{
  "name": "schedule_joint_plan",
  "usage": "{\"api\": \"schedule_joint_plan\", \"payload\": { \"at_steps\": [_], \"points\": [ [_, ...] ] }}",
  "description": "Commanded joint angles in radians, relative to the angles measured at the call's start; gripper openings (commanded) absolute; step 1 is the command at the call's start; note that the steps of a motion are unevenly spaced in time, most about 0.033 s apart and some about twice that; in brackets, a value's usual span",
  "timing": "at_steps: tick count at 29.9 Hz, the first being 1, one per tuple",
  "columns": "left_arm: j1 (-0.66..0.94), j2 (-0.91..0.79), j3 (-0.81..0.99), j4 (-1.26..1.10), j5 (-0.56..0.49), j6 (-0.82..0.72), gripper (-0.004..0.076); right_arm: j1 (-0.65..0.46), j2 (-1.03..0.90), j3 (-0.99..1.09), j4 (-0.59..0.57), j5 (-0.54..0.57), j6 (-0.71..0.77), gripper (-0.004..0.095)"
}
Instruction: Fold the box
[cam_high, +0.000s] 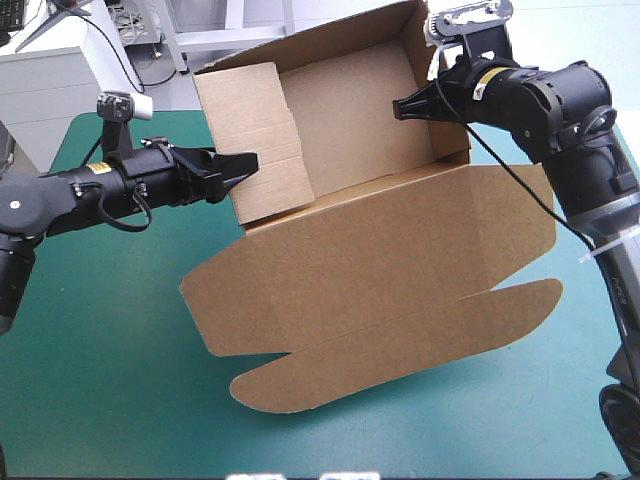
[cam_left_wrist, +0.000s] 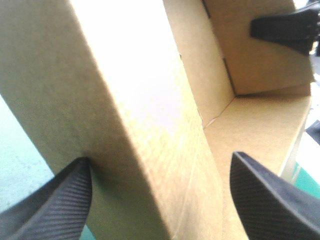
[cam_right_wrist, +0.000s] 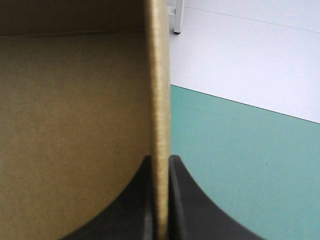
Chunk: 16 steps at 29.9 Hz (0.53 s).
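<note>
Left hand (cam_high: 240, 165) spread wide, black fingers (cam_left_wrist: 55, 200) either side of the brown box (cam_high: 380, 260) at its left wall, right hand (cam_high: 402, 105) pinched tight on the right wall, open tray held up far-centre above the teal-green counter (cam_high: 100, 350), lid flat toward the near edge.

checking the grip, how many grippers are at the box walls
2. The left gripper straddles the left wall of the box, fingers apart. The right gripper is pinched shut on the right wall.
</note>
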<state>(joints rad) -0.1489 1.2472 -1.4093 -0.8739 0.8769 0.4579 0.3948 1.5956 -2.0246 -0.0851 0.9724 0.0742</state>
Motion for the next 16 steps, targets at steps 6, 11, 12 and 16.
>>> {"api": "schedule_joint_plan", "payload": {
  "at_steps": [6, 11, 12, 16],
  "points": [
    [-0.172, 0.097, -0.174, 0.431, -0.115, -0.395, 0.0462, 0.005, -0.027, -0.028, 0.049, -0.163, 0.051, 0.0003],
    [-0.249, 0.124, -0.198, 0.688, -0.162, -0.669, 0.0421, 0.005, -0.016, -0.028, 0.051, -0.164, 0.072, 0.0003],
    [-0.261, 0.124, -0.196, 0.718, -0.185, -0.705, 0.0421, 0.005, -0.011, -0.028, 0.051, -0.164, 0.077, 0.0003],
    [-0.287, 0.124, -0.196, 0.742, -0.251, -0.76, 0.0398, 0.005, -0.006, -0.028, 0.059, -0.162, 0.088, 0.0]
  ]
}}
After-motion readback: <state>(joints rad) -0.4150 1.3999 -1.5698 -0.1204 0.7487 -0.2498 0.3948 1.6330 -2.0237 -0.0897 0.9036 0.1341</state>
